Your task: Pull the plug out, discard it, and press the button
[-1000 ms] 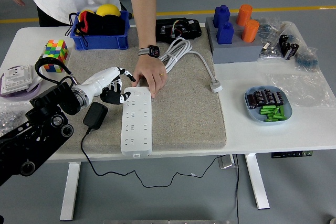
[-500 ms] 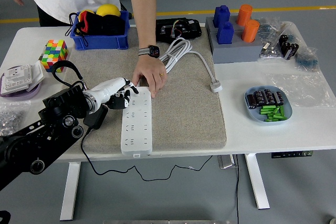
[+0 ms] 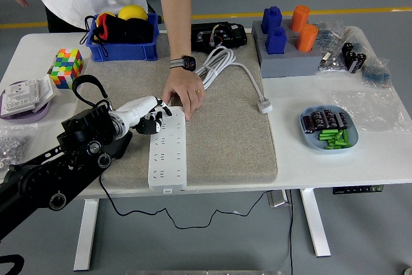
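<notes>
**Left hand on the strip's far end, person pinning the same end**

Your left hand (image 3: pixel 149 112) sits at the far-left corner of the power strip (image 3: pixel 167 153). Its white fingers (image 3: pixel 159 102) are loosely curled, not fisted, and clamp nothing; the tips reach over the strip's top edge. You can't tell from this view whether a fingertip actually presses the strip's surface or just hovers on it. The black forearm comes in from 8 o'clock and covers most of the plug adapter (image 3: pixel 122 147); only a bit of its black body shows beside the strip's left side.

The power strip is white, lies flat on the grey mat (image 3: pixel 225 133), long axis running 12 to 6 o'clock, with a slight tilt. Its near end sits close to the mat's front edge; its far end is under the hands. The white cable (image 3: pixel 226 62) coils at 1 o'clock of the strip.

The person's hand (image 3: pixel 185 93) comes down from 12 o'clock, wristwatch (image 3: pixel 185 63) on, fingers spread and resting on the strip's far-right corner, just beside your fingers. The person's other hand hangs at the top-left, well away from the table.

The black cord (image 3: pixel 168 218) hangs off the table's front edge at 6 o'clock.
</notes>
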Controlling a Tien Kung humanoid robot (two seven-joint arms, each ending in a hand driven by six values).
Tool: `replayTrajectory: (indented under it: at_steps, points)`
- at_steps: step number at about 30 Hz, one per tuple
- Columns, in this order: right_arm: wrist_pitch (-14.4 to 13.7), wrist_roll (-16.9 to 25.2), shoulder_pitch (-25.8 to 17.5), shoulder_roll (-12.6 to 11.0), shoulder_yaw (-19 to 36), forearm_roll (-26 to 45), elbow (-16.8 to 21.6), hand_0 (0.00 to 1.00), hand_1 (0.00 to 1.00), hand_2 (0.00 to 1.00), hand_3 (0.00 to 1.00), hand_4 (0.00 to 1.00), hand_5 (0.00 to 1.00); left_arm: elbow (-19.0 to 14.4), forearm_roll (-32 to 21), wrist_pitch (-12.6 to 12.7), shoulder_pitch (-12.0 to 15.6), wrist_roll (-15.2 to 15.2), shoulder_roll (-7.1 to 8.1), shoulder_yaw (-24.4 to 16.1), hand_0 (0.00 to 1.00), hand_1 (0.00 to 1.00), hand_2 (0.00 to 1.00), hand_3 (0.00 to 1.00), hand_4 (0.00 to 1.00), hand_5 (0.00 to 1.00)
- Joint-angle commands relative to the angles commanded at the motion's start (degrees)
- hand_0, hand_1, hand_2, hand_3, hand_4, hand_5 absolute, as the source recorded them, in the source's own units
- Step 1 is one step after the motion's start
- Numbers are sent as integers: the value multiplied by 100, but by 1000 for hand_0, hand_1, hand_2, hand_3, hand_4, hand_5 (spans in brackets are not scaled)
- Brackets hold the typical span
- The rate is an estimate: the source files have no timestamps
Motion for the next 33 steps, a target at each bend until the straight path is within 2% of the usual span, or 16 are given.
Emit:
replayTrajectory:
  at_steps: [14,21,25,26,31,32,33]
  points:
    - [1,6,-13,24,45,-27,0,692,678,662,616,713,489,144,-28,9,42,5,3,130,9,22,120,715,2,2]
    - [-1,7,-23,41,98,-44,0,692,678,662,616,713,489,-217,-59,104,101,-180,56,-159,10,23,120,709,2,2]
    - [-3,8,-30,55,94,-41,0,692,678,662,616,713,489,-512,-69,280,145,-416,102,-471,10,23,120,709,2,2]
    - [-2,9,-30,60,91,-40,0,692,678,662,616,713,489,-583,-121,255,169,-405,115,-541,97,111,179,698,379,2]
    - [0,14,-30,77,94,-44,0,692,678,662,616,713,489,-907,-180,30,440,-246,176,-902,97,111,179,698,379,2]
    - [-1,15,-33,76,100,-50,0,692,678,662,616,712,489,-968,-170,43,545,-283,187,-1012,257,321,409,722,615,2]
    - [-4,15,-35,75,105,-56,0,692,678,662,616,712,489,-1025,-158,64,652,-323,195,-1127,257,321,409,722,615,2]
